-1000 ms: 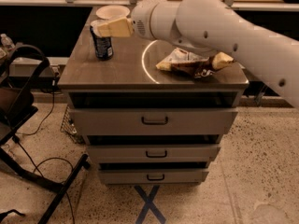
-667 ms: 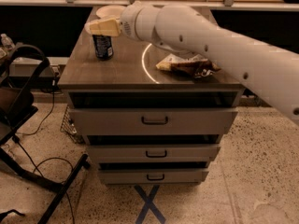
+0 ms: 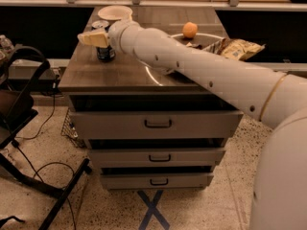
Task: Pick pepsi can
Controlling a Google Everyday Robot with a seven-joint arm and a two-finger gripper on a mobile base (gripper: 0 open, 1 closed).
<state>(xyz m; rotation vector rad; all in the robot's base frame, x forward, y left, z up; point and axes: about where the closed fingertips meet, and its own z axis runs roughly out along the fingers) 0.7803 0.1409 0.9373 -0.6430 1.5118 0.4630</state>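
The pepsi can is dark blue and stands upright near the back left of the wooden cabinet top. Its silver top rim shows above my gripper. My gripper, tan at the tip of the white arm, sits right in front of the can's middle and hides it. Only the can's lower part and top show. I cannot tell if it is touching the can.
A cream bowl stands behind the can. An orange fruit and a tan chip bag lie at the back right. A white ring marks the top. Drawers are below. A black chair frame is at the left.
My arm has swung left and down, so the gripper went from above and right of the can to directly in front of it. The orange has come into view.
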